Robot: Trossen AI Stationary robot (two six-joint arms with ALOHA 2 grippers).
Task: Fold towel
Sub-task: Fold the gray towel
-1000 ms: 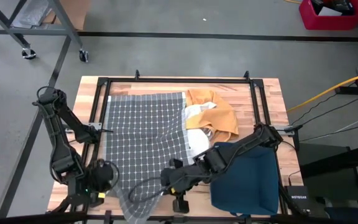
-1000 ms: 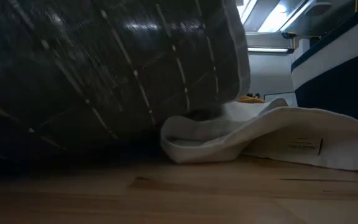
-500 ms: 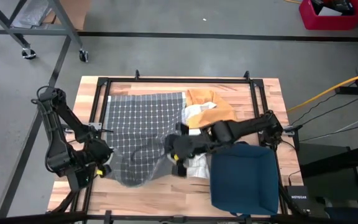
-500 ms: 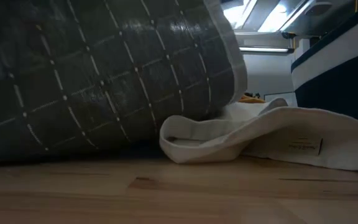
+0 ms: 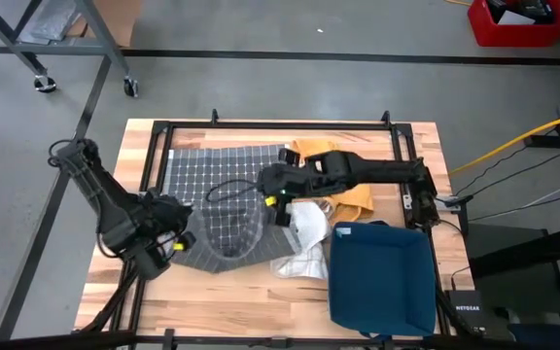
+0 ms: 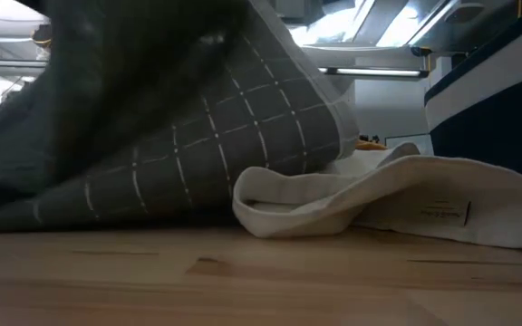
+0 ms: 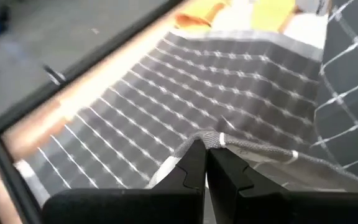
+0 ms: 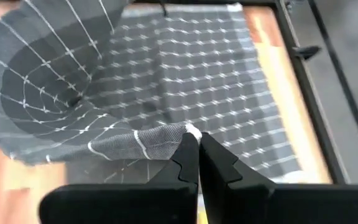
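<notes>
The grey checked towel (image 5: pixel 217 194) lies with its far part flat on the wooden table (image 5: pixel 261 306). Its near part is raised and curls over in a sagging loop (image 6: pixel 198 154). My left gripper (image 5: pixel 183 243) is shut on the towel's left near end and shows in its wrist view (image 7: pixel 205 155). My right gripper (image 5: pixel 275 206) is shut on the right near corner above the towel's right side and shows in its wrist view (image 8: pixel 197 149). My left gripper pinches the towel's hemmed edge (image 7: pixel 215 140) between its two fingers. The fingers slant downward toward the far side. The cloth is lifted off the table there, and the edge runs slack toward the other arm. My right gripper pinches the towel's corner (image 8: pixel 188 132) between its two fingers, slanting down from the right. The corner is held clear of the flat part, and the cloth behind it bellies into a slack loop (image 8: pixel 55 93).
An orange cloth (image 5: pixel 343 175) and a white cloth (image 5: pixel 304 243) lie just right of the towel; the white one (image 6: pixel 352 195) touches its raised fold. A dark blue item (image 5: pixel 382 277) sits at the near right. A black frame (image 5: pixel 154 156) borders the table.
Both grippers have gone up and toward the table's far edge, staying shut; the right one travelled farther. The towel's near edge has come off the front of the table and curls over its middle, while the far part has stayed flat.
</notes>
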